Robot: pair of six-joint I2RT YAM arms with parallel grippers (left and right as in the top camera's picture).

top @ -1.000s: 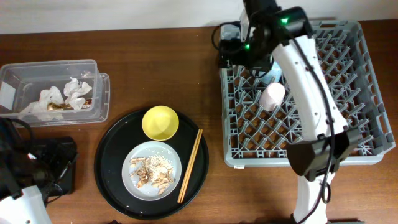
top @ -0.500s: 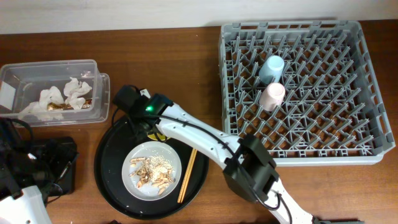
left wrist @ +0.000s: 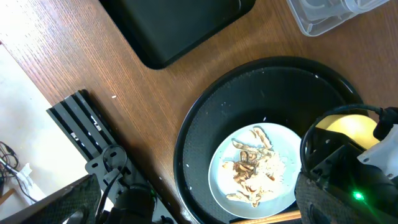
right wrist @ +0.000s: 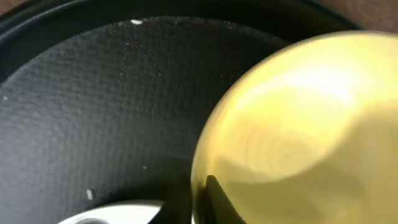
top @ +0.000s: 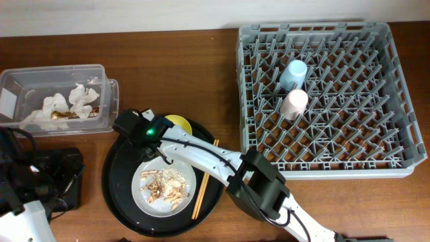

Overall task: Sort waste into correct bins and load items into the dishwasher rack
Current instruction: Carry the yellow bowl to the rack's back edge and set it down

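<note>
Grey plastic forms the dishwasher rack, which occupies the right side of the wooden table. Two items stand among its pegs, near the back left: the light blue cup and, just in front of it, the small pink cup.

The round black tray sits at centre front. It carries the following:
- The yellow bowl at the tray's rear edge, partly covered by the right arm in the overhead view.
- The pale grey plate in front of the bowl, bearing the beige food scraps.
- The wooden chopsticks, lying side by side along the plate's right.

The right gripper is over the tray at the bowl's left side. The right wrist view is about half filled by the bowl's yellow surface at close range. The fingers are almost together.

The clear container stands at the far left and holds the white tissues and the gold wrapper. The flat black box lies in front of it.

The left gripper is held at the front left corner, well apart from the tray. Its fingers are wide apart.
</note>
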